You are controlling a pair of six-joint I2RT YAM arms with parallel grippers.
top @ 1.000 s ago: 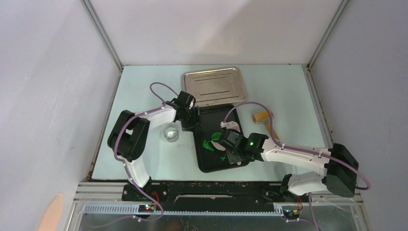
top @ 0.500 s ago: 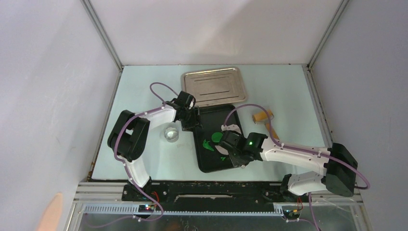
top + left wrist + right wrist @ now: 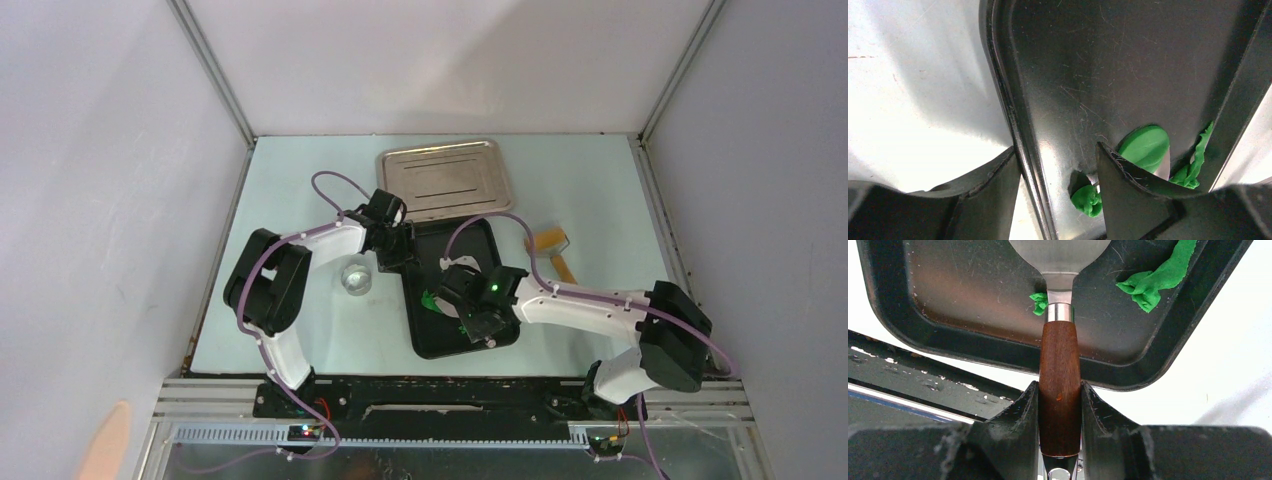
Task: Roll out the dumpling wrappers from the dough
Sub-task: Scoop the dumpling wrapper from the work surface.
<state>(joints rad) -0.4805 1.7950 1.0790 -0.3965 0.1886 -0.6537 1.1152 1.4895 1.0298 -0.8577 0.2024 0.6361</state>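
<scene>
The black tray (image 3: 478,240) lies mid-table. My left gripper (image 3: 392,246) is open and straddles its left rim (image 3: 1015,145), one finger (image 3: 993,195) outside and one inside. In the left wrist view a round flat green wrapper (image 3: 1146,146) lies on the tray beside a small dough lump (image 3: 1087,200) and jagged green scraps (image 3: 1198,162). My right gripper (image 3: 470,303) is over the tray, shut on the brown wooden handle (image 3: 1060,380) of a metal spatula (image 3: 1060,255). Its blade rests on the tray floor between green scraps (image 3: 1154,281). The scraps also show in the top view (image 3: 431,300).
A silver tray (image 3: 445,180) stands behind the black one. The tan wooden roller (image 3: 550,246) lies on the table to the right. A small clear round ring (image 3: 355,278) sits left of the black tray, next to my left arm.
My right gripper has turned a little with the spatula and now covers the round disc in the top view. The left arm has not moved.
</scene>
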